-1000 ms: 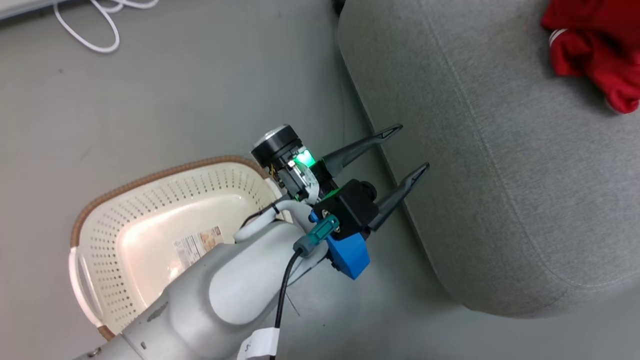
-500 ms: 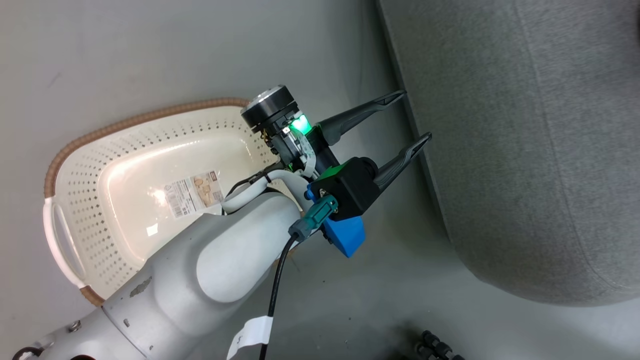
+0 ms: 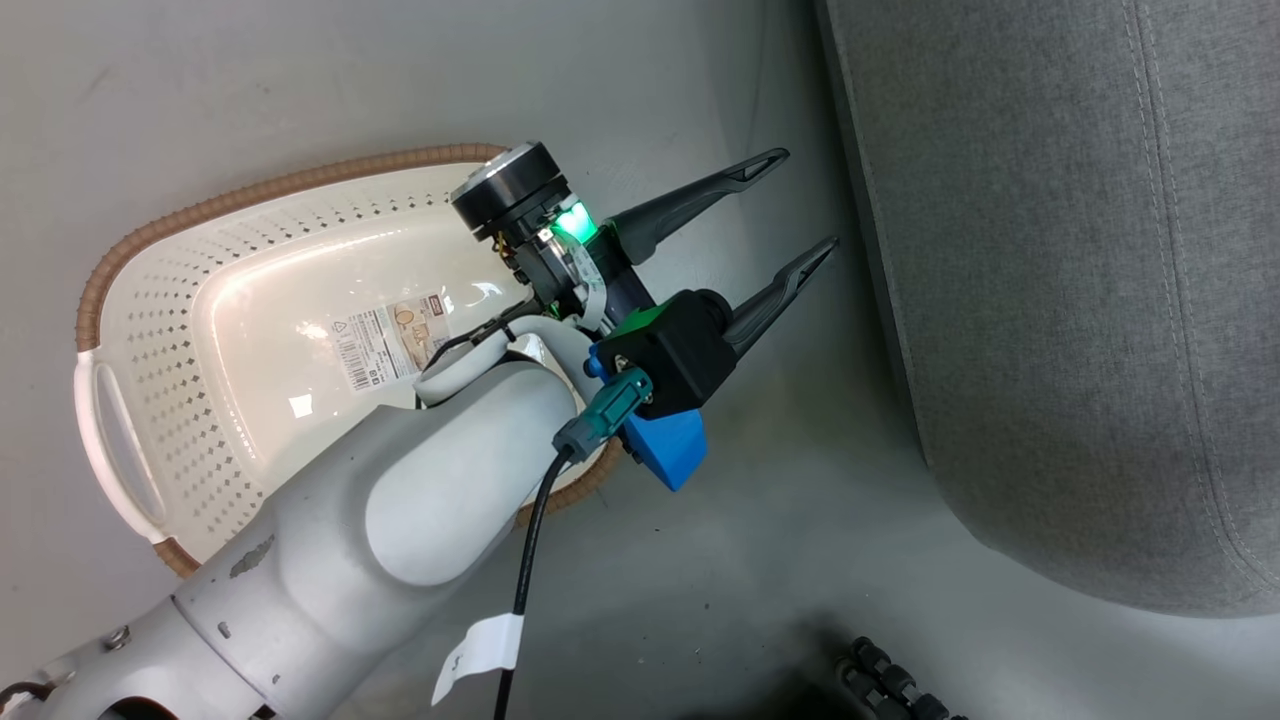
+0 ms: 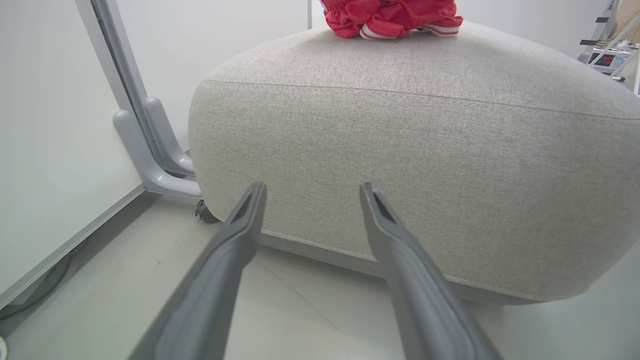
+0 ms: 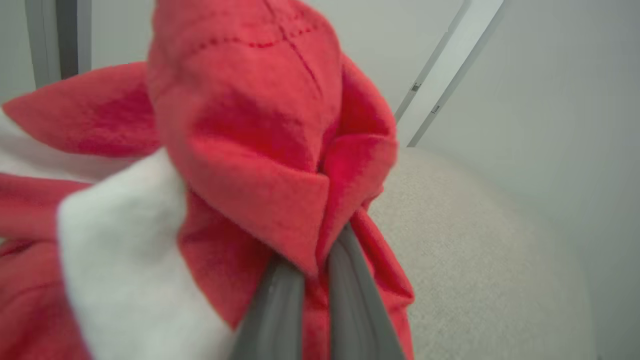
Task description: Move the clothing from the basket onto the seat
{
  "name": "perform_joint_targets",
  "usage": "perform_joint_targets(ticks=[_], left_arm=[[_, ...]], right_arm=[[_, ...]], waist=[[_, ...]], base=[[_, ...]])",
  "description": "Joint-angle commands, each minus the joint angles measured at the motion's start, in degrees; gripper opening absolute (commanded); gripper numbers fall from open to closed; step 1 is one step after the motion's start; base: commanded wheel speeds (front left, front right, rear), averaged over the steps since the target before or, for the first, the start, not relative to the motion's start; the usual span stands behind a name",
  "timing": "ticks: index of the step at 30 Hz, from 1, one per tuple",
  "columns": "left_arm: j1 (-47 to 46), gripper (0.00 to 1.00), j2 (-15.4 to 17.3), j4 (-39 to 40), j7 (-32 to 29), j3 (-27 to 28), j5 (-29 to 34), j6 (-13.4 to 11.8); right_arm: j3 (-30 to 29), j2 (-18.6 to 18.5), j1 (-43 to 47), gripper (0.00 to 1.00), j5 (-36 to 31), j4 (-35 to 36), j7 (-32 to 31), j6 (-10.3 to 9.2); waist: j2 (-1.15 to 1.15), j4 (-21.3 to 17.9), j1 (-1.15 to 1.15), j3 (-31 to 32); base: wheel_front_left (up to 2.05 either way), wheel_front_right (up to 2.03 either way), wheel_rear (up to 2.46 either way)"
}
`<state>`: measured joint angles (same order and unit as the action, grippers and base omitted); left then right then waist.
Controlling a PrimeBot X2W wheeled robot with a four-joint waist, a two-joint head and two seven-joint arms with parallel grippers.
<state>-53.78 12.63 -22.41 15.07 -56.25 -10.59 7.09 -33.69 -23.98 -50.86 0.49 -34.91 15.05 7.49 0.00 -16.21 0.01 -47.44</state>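
Observation:
The cream perforated basket point(image 3: 250, 195) with a brown rim stands on the floor at the left, holding nothing but a paper label point(image 3: 385, 340). My left gripper point(image 3: 810, 200) hangs open and empty over the floor between the basket and the grey seat point(image 3: 1080, 300). In the left wrist view its fingers point(image 4: 312, 186) point at the seat's side point(image 4: 425, 165), and red clothing point(image 4: 390, 15) with white trim lies on top. My right gripper point(image 5: 316, 265) is shut on red clothing point(image 5: 240, 150) with a white patch, above the seat point(image 5: 475, 250).
A white panel on a grey frame leg point(image 4: 150, 150) stands left of the seat, with a small caster point(image 4: 204, 212) at the seat's base. A dark ribbed object point(image 3: 890, 680) lies on the floor at the bottom edge. A device with a red display point(image 4: 607, 60) is far right.
The head camera has swung, so the basket shows more fully and the clothing on the seat has left that view. My left gripper stays open between basket and seat.

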Motion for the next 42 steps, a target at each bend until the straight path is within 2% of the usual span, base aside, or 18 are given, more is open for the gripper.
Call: perform_joint_targets(ticks=[1,5,6,7,8,16,23,28,29,30,36,42], left_arm=[[-0.8,1.0,0.3,0.0,0.1,0.2,0.1,0.0],[-0.8,1.0,0.3,-0.2,0.1,0.1,-0.2,-0.3],[-0.6,1.0,0.3,-0.3,0.1,0.1,-0.3,-0.3],[-0.5,1.0,0.3,-0.3,0.1,0.1,-0.4,-0.4],[-0.3,1.0,0.2,-0.4,0.1,0.0,-0.4,-0.4],[2.4,1.0,-0.7,0.5,0.1,1.4,-1.6,-1.2],[7.4,1.0,-1.0,2.0,0.1,5.5,-3.6,-2.8],[11.4,1.0,-1.2,3.4,0.1,10.6,-5.1,-4.7],[13.5,1.0,-1.1,4.3,0.1,14.0,-5.6,-5.9],[13.5,1.0,-1.1,4.3,0.1,14.0,-5.6,-5.9],[20.0,1.0,-1.5,6.4,0.1,23.6,-5.4,-7.7],[25.9,1.0,-2.9,7.0,0.1,32.3,-3.9,-7.9]], right_arm=[[0.1,0.5,-1.2,0.0,-0.6,-1.5,0.2,0.01],[-0.1,1.9,-0.8,0.0,-1.4,-2.0,0.2,0.0],[-0.1,2.1,-0.6,0.07,-1.6,-1.9,0.2,0.01],[-0.1,2.3,-0.1,0.49,-1.7,-1.8,0.2,0.01],[-0.1,2.7,0.4,1.0,-1.7,-1.4,0.2,0.0],[0.8,4.8,8.4,1.0,-1.2,7.5,0.2,0.01],[5.0,6.6,16.5,1.0,-1.2,17.3,0.2,0.0],[10.2,8.5,20.0,1.0,-0.6,22.6,0.2,0.01],[12.9,8.9,21.5,1.0,-0.2,24.4,0.2,0.0],[12.9,8.9,21.5,1.0,-0.2,24.4,0.2,0.0],[20.7,10.0,25.2,1.0,0.3,26.9,0.2,0.01],[26.1,11.1,28.2,1.0,1.0,28.1,0.2,0.01]], waist=[[0.0,0.0,-0.01,-0.2],[0.0,-0.3,-0.01,0.3],[0.0,-0.4,-0.01,0.6],[0.0,-0.5,-0.01,1.0],[0.0,-0.6,-0.01,1.4],[0.0,-1.1,-0.01,7.3],[0.0,-0.9,-0.01,15.2],[0.0,0.0,-0.01,20.3],[0.0,0.8,-0.01,22.3],[0.0,0.8,-0.01,22.3],[0.0,5.0,-0.01,27.8],[0.0,9.6,-0.01,32.1]], base=[[0.0,0.0,0.0],[0.0,0.0,0.0],[0.0,0.0,0.0],[0.0,0.0,0.0],[0.0,0.0,0.0],[0.0,0.0,0.0],[0.0,0.0,0.0],[0.0,0.0,0.0],[0.0,0.0,0.0],[0.0,0.0,0.0],[0.0,0.0,0.0],[0.0,0.0,0.0]])
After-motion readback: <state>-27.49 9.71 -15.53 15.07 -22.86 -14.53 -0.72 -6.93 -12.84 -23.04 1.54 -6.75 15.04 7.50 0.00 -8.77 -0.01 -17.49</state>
